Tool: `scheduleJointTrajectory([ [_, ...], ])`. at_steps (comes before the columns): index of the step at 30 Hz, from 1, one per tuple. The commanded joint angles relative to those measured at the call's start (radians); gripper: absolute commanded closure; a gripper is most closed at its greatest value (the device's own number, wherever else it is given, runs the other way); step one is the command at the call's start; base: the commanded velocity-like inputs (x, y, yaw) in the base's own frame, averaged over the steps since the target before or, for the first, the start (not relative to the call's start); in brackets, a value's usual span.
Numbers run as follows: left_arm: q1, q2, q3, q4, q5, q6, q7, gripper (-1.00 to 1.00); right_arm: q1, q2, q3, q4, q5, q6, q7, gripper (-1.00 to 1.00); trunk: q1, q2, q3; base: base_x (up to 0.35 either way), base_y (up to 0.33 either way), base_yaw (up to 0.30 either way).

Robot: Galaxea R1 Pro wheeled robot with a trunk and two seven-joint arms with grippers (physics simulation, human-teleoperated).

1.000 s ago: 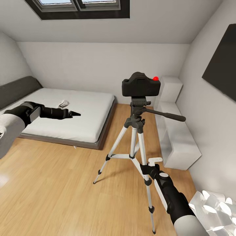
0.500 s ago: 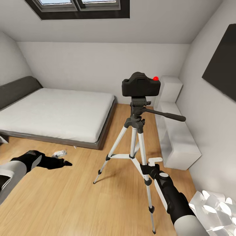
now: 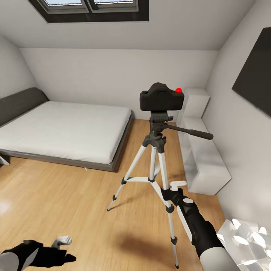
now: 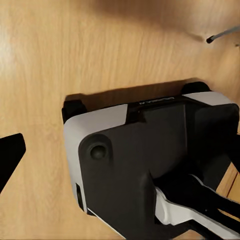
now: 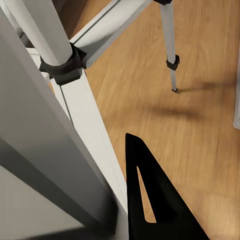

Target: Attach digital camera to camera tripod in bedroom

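The digital camera (image 3: pixel 162 97), black with a red button, sits on the head of the camera tripod (image 3: pixel 154 150) in the middle of the bedroom. The tripod's pan handle (image 3: pixel 190 132) points right. My left gripper (image 3: pixel 64 249) is held high above the wood floor at the near left, open and empty, far from the tripod. One of its black fingers (image 4: pixel 11 156) shows in the left wrist view. My right gripper (image 3: pixel 176 187) is right beside the tripod's near leg (image 5: pixel 75 130). One black finger (image 5: pixel 155 200) shows against that leg, which hides the other.
A low dark-framed bed (image 3: pixel 67 131) fills the left. White low cabinets (image 3: pixel 203 158) line the right wall under a dark panel (image 3: pixel 256 75). A crumpled white object (image 3: pixel 244 241) lies at the near right. The left wrist view looks down on my own base (image 4: pixel 150 165).
My left arm has drawn back from above the bed to high above the floor at the near left. The right arm, camera and tripod have not moved.
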Motion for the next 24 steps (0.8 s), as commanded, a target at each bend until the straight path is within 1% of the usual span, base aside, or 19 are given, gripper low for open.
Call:
scheduleJointTrajectory([
  [1, 0.021, -0.002, -0.002, -0.001, 0.018, -0.021, -0.002, -1.00, 0.000, 0.001, -0.001, -0.001, 0.014, 0.006, 0.005, 1.00, 0.001, -0.002, -0.002, 0.000, 0.000, 0.000],
  [2, 0.043, -0.004, -0.001, 0.000, 0.025, -0.048, -0.001, -1.00, 0.000, 0.001, -0.001, -0.001, 0.014, 0.006, 0.005, 1.00, 0.001, -0.002, -0.002, 0.000, 0.000, 0.000],
  [3, 0.082, -0.010, 0.000, 0.000, 0.045, -0.096, 0.004, -1.00, 0.000, 0.001, -0.001, -0.001, 0.014, 0.006, 0.005, 1.00, 0.001, -0.002, -0.002, 0.000, 0.000, 0.000],
  [6, 0.133, -0.025, 0.001, 0.000, 0.086, -0.147, 0.025, -1.00, 0.000, 0.001, -0.001, -0.001, 0.014, 0.006, 0.005, 1.00, 0.001, -0.002, -0.002, 0.000, 0.000, 0.000],
  [8, 0.160, -0.039, 0.001, 0.000, 0.114, -0.171, 0.053, -1.00, 0.000, 0.001, 0.000, -0.001, 0.014, 0.006, 0.005, 1.00, 0.001, -0.002, -0.002, 0.000, 0.000, 0.000],
  [9, 0.183, -0.055, 0.001, 0.000, 0.136, -0.187, 0.096, -1.00, 0.000, 0.001, 0.000, -0.001, 0.014, 0.006, 0.005, 1.00, 0.001, -0.002, -0.002, 0.000, 0.000, 0.000],
  [10, 0.193, -0.064, 0.001, 0.000, 0.144, -0.194, 0.123, -1.00, 0.000, 0.001, 0.000, -0.001, 0.014, 0.006, 0.005, 1.00, 0.001, -0.002, -0.002, 0.000, 0.000, 0.000],
  [16, 0.238, -0.118, 0.001, 0.000, 0.170, -0.241, 0.328, -1.00, 0.000, 0.001, 0.000, -0.001, 0.014, 0.006, 0.005, 1.00, 0.001, -0.002, -0.002, 0.000, 0.000, 0.000],
  [17, 0.247, -0.131, 0.001, 0.000, 0.176, -0.262, 0.397, -1.00, 0.000, 0.001, 0.000, -0.001, 0.014, 0.007, 0.005, 1.00, 0.001, -0.002, -0.002, 0.000, 0.000, 0.000],
  [20, 0.255, -0.143, 0.001, 0.000, 0.180, -0.282, 0.488, -1.00, 0.000, 0.001, -0.001, -0.001, 0.014, 0.007, 0.005, 1.00, 0.001, -0.002, -0.002, 0.000, 0.000, 0.000],
  [22, 0.258, -0.148, 0.002, 0.000, 0.182, -0.289, 0.537, -1.00, 0.000, 0.000, -0.001, -0.001, 0.014, 0.008, 0.005, 1.00, 0.001, -0.002, -0.002, 0.000, 0.000, 0.000],
  [23, 0.260, -0.152, 0.003, 0.000, 0.185, -0.294, 0.574, -1.00, 0.000, 0.000, -0.001, -0.001, 0.014, 0.010, 0.005, 1.00, 0.001, -0.002, -0.002, 0.000, 0.000, 0.000],
  [24, 0.261, -0.154, 0.003, 0.000, 0.187, -0.295, 0.589, -1.00, 0.000, 0.000, -0.001, -0.001, 0.014, 0.010, 0.005, 1.00, 0.001, -0.002, -0.002, 0.000, 0.000, 0.000],
])
